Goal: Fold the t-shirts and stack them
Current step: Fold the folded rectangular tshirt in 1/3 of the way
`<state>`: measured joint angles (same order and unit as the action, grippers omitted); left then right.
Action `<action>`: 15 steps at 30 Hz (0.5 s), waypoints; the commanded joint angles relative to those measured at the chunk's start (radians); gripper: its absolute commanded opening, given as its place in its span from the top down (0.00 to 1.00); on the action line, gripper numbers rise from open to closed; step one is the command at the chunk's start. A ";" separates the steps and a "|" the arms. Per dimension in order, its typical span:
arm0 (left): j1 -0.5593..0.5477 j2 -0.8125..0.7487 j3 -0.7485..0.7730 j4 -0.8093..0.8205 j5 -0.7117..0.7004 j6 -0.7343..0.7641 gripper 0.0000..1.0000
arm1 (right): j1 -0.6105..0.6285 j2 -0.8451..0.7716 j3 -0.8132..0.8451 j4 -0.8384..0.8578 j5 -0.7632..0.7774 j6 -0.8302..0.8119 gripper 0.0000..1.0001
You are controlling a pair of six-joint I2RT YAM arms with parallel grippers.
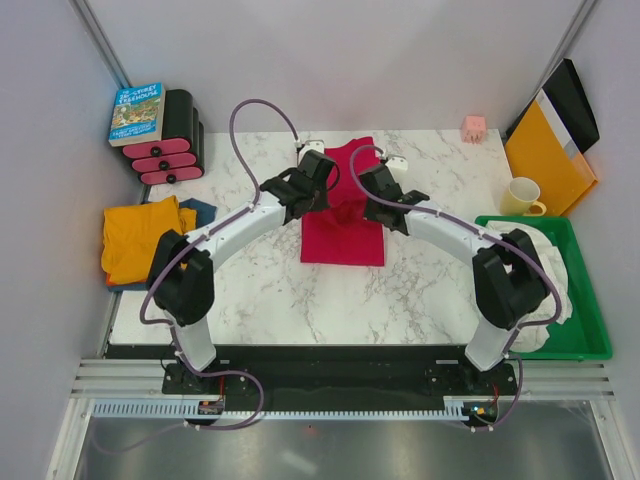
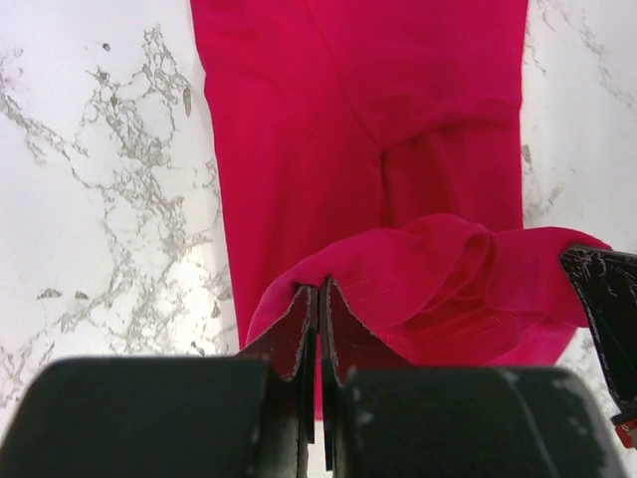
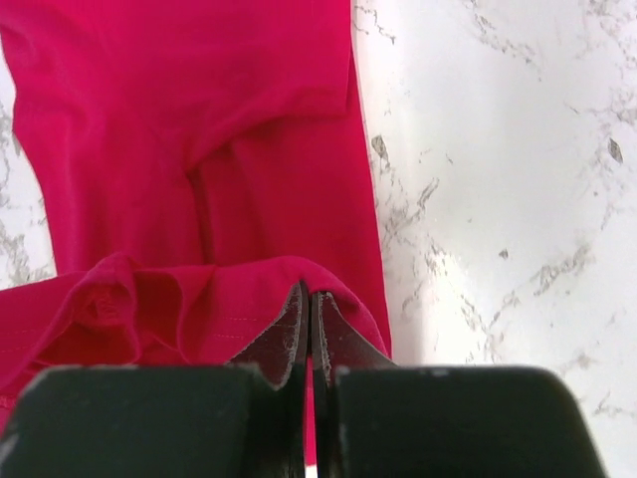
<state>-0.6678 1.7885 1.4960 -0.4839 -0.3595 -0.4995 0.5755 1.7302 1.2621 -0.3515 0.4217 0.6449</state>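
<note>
The crimson red t-shirt [image 1: 343, 242] lies partly folded lengthwise in the middle of the marble table. Part of it is lifted and bunched between both grippers. My left gripper [image 1: 323, 190] is shut on the raised hem at its left corner, as the left wrist view shows [image 2: 320, 291]. My right gripper [image 1: 369, 196] is shut on the right corner, as the right wrist view shows [image 3: 309, 296]. The rest of the shirt lies flat below in both wrist views [image 2: 368, 119] [image 3: 199, 119]. The orange t-shirt [image 1: 140, 236] lies folded at the left edge on top of the dark blue t-shirt [image 1: 201, 211].
A book [image 1: 137, 112] and a black-and-pink set of small drawers stand at the back left. A pink block [image 1: 474, 126], an orange-yellow folder [image 1: 545, 155] and a yellow mug [image 1: 522, 197] are at the back right. A green tray [image 1: 592, 330] with white cloth [image 1: 548, 268] is on the right.
</note>
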 commanded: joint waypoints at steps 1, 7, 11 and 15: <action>0.033 0.078 0.066 0.018 0.031 0.044 0.98 | -0.029 0.083 0.079 0.045 -0.041 -0.021 1.00; 0.077 0.161 0.096 0.016 0.054 0.045 0.98 | -0.045 0.190 0.129 0.054 -0.058 -0.025 1.00; 0.088 0.212 0.127 0.018 0.062 0.061 0.98 | -0.048 0.241 0.161 0.055 -0.067 -0.030 1.00; 0.094 0.232 0.173 -0.005 0.050 0.072 0.98 | -0.049 0.253 0.183 0.054 -0.066 -0.034 1.00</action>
<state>-0.5766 2.0109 1.5818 -0.4877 -0.3077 -0.4778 0.5316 1.9827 1.3819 -0.3248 0.3607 0.6235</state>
